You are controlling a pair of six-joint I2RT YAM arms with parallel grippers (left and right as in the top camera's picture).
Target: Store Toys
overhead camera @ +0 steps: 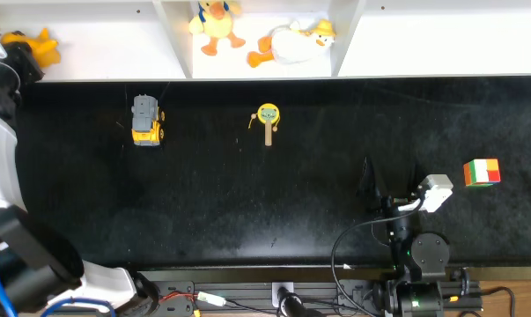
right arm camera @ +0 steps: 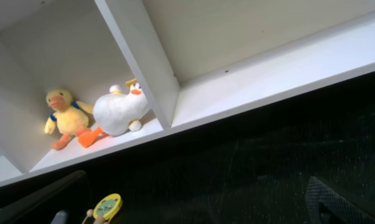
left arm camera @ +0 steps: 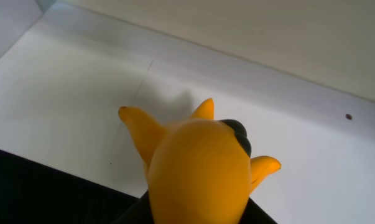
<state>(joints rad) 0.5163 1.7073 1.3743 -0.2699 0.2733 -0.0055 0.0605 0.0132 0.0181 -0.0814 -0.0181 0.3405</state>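
An orange plush toy hangs over the white floor of the left shelf compartment, and my left gripper is shut on it at the far left of the shelf. The same orange toy pokes out past the gripper. On the black table lie a yellow and grey toy truck, a green-faced rattle on a stick and a coloured cube. My right gripper stands open low over the table at the right, holding nothing, well short of the cube.
A yellow duck and a white goose sit in the middle shelf compartment; the duck and goose also face the right wrist. White dividers separate the compartments. The right compartment holds nothing.
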